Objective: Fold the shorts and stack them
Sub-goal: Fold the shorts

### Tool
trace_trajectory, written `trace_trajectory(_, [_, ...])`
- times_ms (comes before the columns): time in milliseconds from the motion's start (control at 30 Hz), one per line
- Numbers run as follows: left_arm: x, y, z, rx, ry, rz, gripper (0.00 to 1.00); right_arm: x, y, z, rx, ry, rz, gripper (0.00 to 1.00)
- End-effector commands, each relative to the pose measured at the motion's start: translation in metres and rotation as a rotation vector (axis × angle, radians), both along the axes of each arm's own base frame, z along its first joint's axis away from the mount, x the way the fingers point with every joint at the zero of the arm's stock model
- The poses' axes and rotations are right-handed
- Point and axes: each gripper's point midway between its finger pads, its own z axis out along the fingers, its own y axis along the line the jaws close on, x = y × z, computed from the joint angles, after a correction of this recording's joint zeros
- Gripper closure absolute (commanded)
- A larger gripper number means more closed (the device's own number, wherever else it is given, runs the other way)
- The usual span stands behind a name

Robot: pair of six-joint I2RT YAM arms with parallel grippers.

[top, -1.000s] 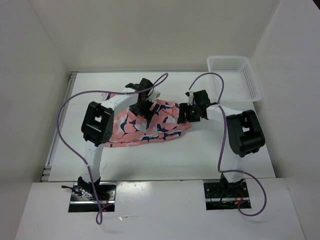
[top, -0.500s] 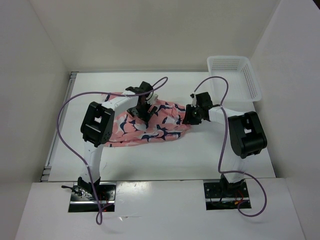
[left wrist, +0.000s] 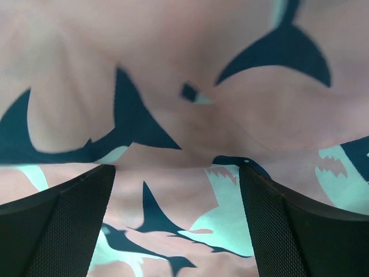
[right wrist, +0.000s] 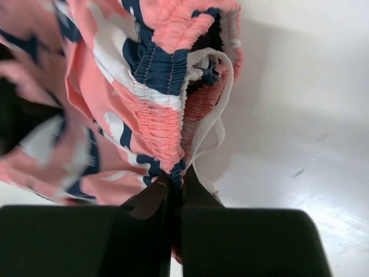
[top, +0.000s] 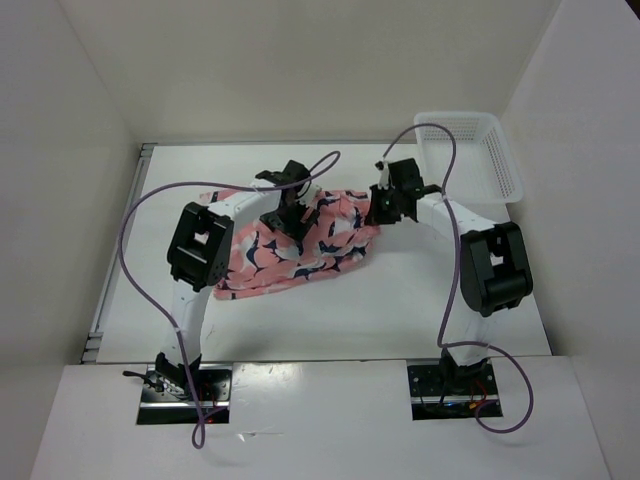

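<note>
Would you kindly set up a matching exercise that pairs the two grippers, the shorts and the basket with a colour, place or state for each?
Column one:
1. left gripper
2. right gripper
3. shorts
4. basket

Column two:
A. white mesh, far right
B. shut on a gathered elastic edge
C. open, fingers apart close to the print
D. pink, lying rumpled

Pairs: 1-C; 2-B; 3-D; 4-A
</note>
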Motion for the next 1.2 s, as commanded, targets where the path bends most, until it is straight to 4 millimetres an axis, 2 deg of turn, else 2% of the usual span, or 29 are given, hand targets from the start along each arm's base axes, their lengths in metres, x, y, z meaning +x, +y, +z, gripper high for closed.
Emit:
trace_trajectory(0, [0.004, -0.030, -0.009, -0.053, 0.009, -0.054, 0.05, 0.028, 0.004, 0.057, -0.028, -0.135, 0.028, 1.00])
trace_trajectory(33, [0.010, -0.038, -0.002, -0.084, -0.006, -0.061, 0.05, 0.031, 0.005, 0.072, -0.022, -0.154, 0.028, 1.00])
trace_trajectory(67, [0.011, -0.041, -0.005, -0.095, 0.003, -0.066, 0.05, 0.032, 0.005, 0.081, -0.018, -0.169, 0.027, 1.00])
trace_trajectory(100, [0.010, -0.049, -0.007, -0.108, 0.010, -0.080, 0.05, 0.034, 0.006, 0.100, -0.008, -0.206, 0.026, 1.00])
trace_trajectory(133, [0.014, -0.058, 0.002, -0.152, 0.000, -0.093, 0.05, 0.033, 0.005, 0.108, -0.006, -0.213, 0.026, 1.00])
trace_trajectory(167, [0.017, -0.064, 0.000, -0.172, -0.001, -0.100, 0.05, 0.032, 0.005, 0.114, -0.002, -0.227, 0.025, 1.00])
trace_trajectory(200, [0.019, -0.068, -0.002, -0.185, 0.003, -0.105, 0.05, 0.030, 0.002, 0.128, -0.004, -0.252, 0.016, 1.00])
trace_trajectory(267, [0.023, -0.084, 0.006, -0.232, -0.010, -0.132, 0.05, 0.022, 0.000, 0.137, -0.004, -0.254, 0.016, 1.00])
trace_trajectory(367, [0.033, -0.111, 0.026, -0.309, -0.053, -0.178, 0.05, 0.014, -0.004, 0.158, -0.009, -0.293, 0.017, 1.00])
trace_trajectory(400, [0.039, -0.125, 0.043, -0.350, -0.089, -0.203, 0.05, 0.011, -0.009, 0.165, -0.023, -0.306, -0.001, 1.00])
trace_trajectory(433, [0.035, -0.138, 0.052, -0.392, -0.090, -0.233, 0.05, 0.011, -0.012, 0.168, -0.037, -0.323, 0.004, 1.00])
trace_trajectory(500, [0.036, -0.153, 0.066, -0.440, -0.105, -0.267, 0.05, 0.016, -0.020, 0.182, -0.061, -0.370, -0.004, 1.00])
trace_trajectory(533, [0.040, -0.159, 0.083, -0.468, -0.128, -0.280, 0.04, 0.017, -0.025, 0.184, -0.069, -0.374, -0.008, 1.00])
trace_trajectory(567, [0.034, -0.168, 0.091, -0.499, -0.119, -0.306, 0.04, 0.019, -0.028, 0.188, -0.069, -0.382, -0.018, 1.00])
trace_trajectory(600, [0.032, -0.169, 0.102, -0.516, -0.128, -0.316, 0.04, 0.024, -0.036, 0.194, -0.070, -0.399, -0.025, 1.00])
trace_trajectory(633, [0.031, -0.170, 0.115, -0.532, -0.143, -0.324, 0.04, 0.023, -0.036, 0.195, -0.053, -0.399, -0.002, 1.00])
trace_trajectory(667, [0.024, -0.166, 0.115, -0.527, -0.131, -0.321, 0.04, 0.023, -0.038, 0.195, -0.050, -0.401, 0.007, 1.00])
trace_trajectory(700, [0.020, -0.160, 0.138, -0.529, -0.171, -0.320, 0.04, 0.024, -0.039, 0.195, -0.066, -0.411, 0.023, 1.00])
trace_trajectory(733, [0.015, -0.155, 0.144, -0.522, -0.176, -0.316, 0.03, 0.024, -0.040, 0.195, -0.072, -0.415, 0.029, 1.00])
trace_trajectory(767, [0.020, -0.139, 0.149, -0.514, -0.198, -0.287, 0.01, 0.024, -0.040, 0.195, -0.079, -0.419, 0.036, 1.00])
trace_trajectory(833, [0.017, -0.111, 0.152, -0.468, -0.221, -0.233, 0.01, 0.028, -0.036, 0.198, -0.069, -0.428, 0.058, 1.00])
trace_trajectory(867, [0.027, -0.087, 0.159, -0.433, -0.266, -0.180, 0.01, 0.028, -0.037, 0.198, -0.080, -0.435, 0.070, 1.00])
trace_trajectory(900, [0.026, -0.070, 0.140, -0.391, -0.243, -0.142, 0.01, 0.033, -0.036, 0.201, -0.078, -0.445, 0.069, 1.00])
trace_trajectory(967, [0.029, -0.043, 0.122, -0.335, -0.223, -0.081, 0.01, 0.038, -0.035, 0.206, -0.085, -0.463, 0.077, 1.00])
trace_trajectory(1000, [0.038, -0.019, 0.113, -0.297, -0.228, -0.025, 0.01, 0.041, -0.035, 0.203, -0.092, -0.459, 0.084, 1.00])
trace_trajectory(1033, [0.033, -0.006, 0.097, -0.271, -0.193, 0.002, 0.01, 0.045, -0.034, 0.203, -0.092, -0.461, 0.084, 1.00])
trace_trajectory(1100, [0.031, 0.020, 0.080, -0.250, -0.155, 0.055, 0.01, 0.049, -0.034, 0.205, -0.098, -0.469, 0.090, 1.00])
trace_trajectory(1133, [0.028, 0.027, 0.073, -0.241, -0.135, 0.070, 0.01, 0.051, -0.034, 0.212, -0.101, -0.490, 0.095, 1.00])
trace_trajectory(1167, [0.026, 0.033, 0.066, -0.236, -0.125, 0.082, 0.01, 0.052, -0.034, 0.204, -0.105, -0.467, 0.097, 1.00])
